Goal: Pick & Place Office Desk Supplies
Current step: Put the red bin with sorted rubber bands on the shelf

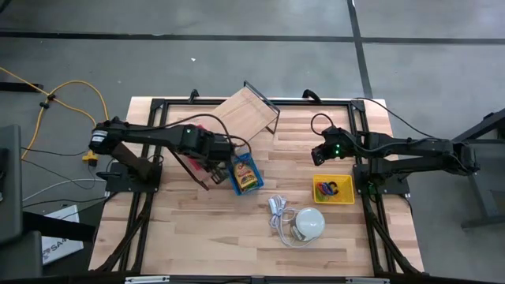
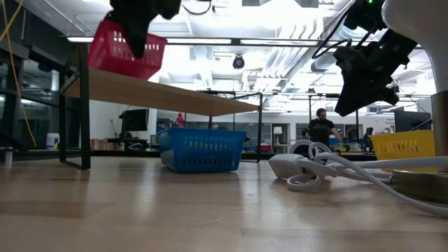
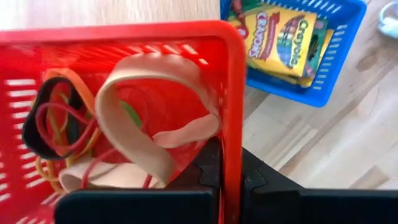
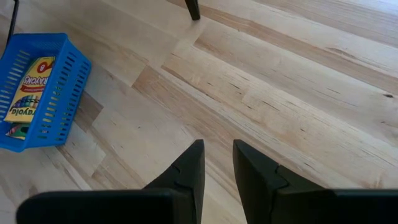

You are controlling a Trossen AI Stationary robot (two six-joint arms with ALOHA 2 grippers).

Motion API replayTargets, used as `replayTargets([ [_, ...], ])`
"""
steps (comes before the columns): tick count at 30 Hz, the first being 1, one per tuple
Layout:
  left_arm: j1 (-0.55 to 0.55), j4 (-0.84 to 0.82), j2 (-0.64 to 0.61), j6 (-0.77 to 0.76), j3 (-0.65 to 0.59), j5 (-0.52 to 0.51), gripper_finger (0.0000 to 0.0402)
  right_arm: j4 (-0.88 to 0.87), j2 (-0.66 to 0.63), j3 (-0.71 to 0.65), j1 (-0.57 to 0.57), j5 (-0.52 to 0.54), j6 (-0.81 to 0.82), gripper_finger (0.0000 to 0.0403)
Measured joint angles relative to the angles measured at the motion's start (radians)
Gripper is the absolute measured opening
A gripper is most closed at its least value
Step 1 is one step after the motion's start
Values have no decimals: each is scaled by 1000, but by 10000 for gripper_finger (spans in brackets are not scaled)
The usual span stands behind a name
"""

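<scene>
Wooden tabletop from above: your left gripper (image 1: 207,151) sits just beside the blue basket (image 1: 245,175) of crayon boxes, while your right gripper (image 1: 322,151) hangs near the yellow tray (image 1: 333,190) of small clips. At table height you see the red basket (image 2: 126,47) lifted high off the table. Through your left wrist camera, the fingers (image 3: 210,169) are clamped tight on that basket's rim, rubber bands (image 3: 130,118) inside; your right wrist camera shows its fingers (image 4: 189,168) slightly parted over bare wood, holding nothing.
</scene>
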Motion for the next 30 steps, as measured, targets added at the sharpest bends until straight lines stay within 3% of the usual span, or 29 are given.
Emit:
replayTargets([
  [6, 16, 54, -37, 5, -84, 18, 0, 0, 0, 0, 0, 0, 0, 71],
  [21, 5, 57, -34, -30, -92, 30, 2, 0, 0, 0, 0, 0, 0, 71],
  [30, 0, 61, -33, -28, -93, 40, 33, 0, 0, 0, 0, 0, 0, 71],
])
